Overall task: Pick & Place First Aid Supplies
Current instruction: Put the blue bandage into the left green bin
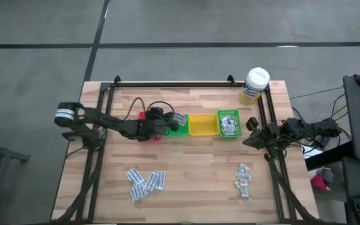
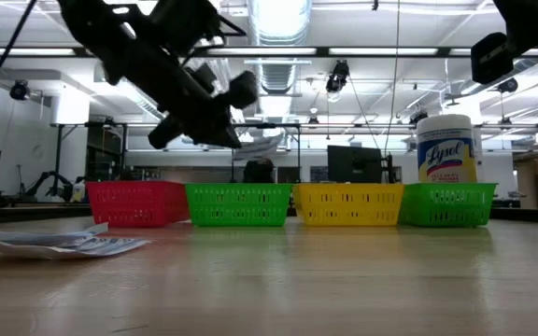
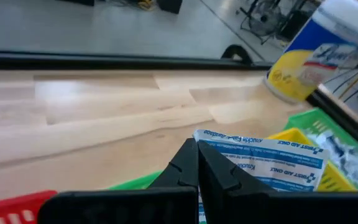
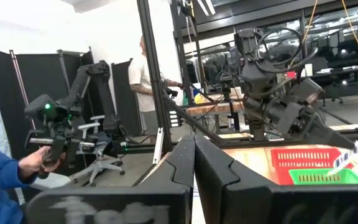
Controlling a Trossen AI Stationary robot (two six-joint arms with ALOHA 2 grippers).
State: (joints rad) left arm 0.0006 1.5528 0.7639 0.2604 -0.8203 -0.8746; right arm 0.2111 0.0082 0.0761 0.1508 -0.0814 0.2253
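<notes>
So I'm at a pale wood plank table [image 1: 192,162] with a black rail frame around it, sitting on a grey floor with dark seams. My left gripper [image 1: 170,122] is clamped on a white-blue sachet [image 3: 266,158] and hangs above the nearer green bin [image 2: 239,204], next to the red bin [image 2: 136,203]. The yellow bin [image 1: 202,124] and a second green bin [image 1: 229,123] with a few sachets in it finish the row. A yellow wipes tub [image 1: 254,85] stands at the far right corner. The rest of the supplies lie loose: one pile of sachets [image 1: 145,182] front left, a smaller pile [image 1: 244,179] front right. My right gripper [image 4: 194,163] is pinched together with nothing in it, parked by the table's right edge. Behind it all is a big workshop: ceiling strip lights, ducts, office chairs, other robot arms, and a person in a white shirt [image 4: 142,79].
</notes>
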